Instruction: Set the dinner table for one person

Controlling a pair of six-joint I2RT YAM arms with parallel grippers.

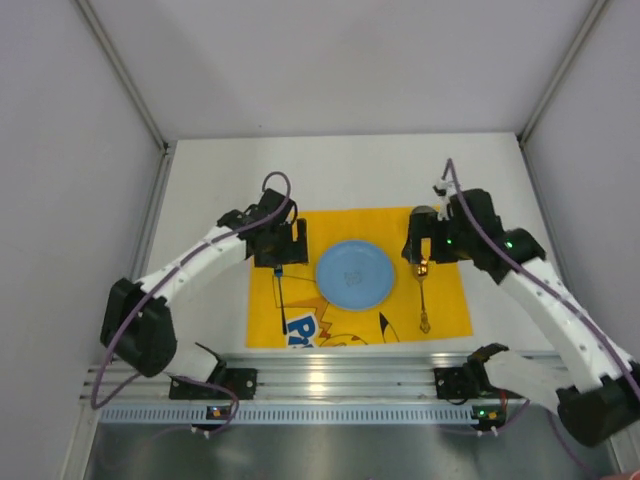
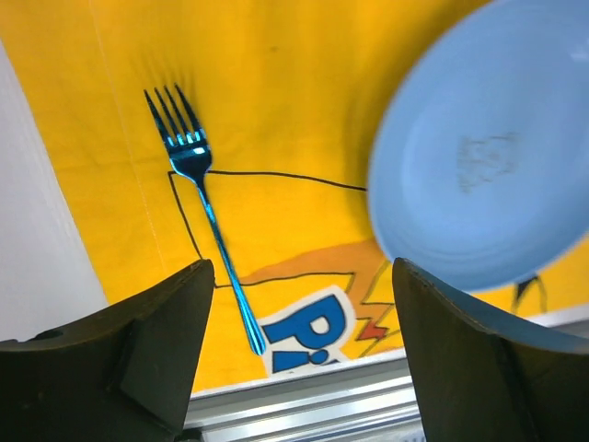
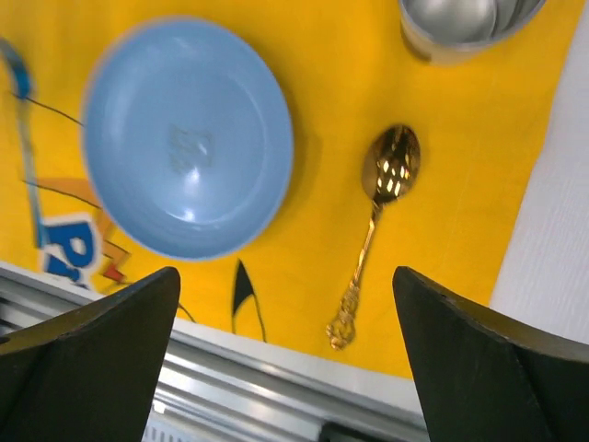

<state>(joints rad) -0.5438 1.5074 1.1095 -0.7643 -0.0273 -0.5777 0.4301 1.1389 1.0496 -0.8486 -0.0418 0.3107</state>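
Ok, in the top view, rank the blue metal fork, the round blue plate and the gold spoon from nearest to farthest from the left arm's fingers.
1. Blue metal fork: just below the left fingers, on the left side of the yellow placemat.
2. Round blue plate: middle of the placemat, to the right of the fingers.
3. Gold spoon: right side of the placemat, beyond the plate.

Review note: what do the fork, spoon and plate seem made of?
Fork: likely metal, glossy blue finish, sharp glints on tines. Spoon: probably metal, polished gold, bright reflections in its bowl. Plate: slightly glossy light blue, small glare spots; perhaps plastic, uncertain.
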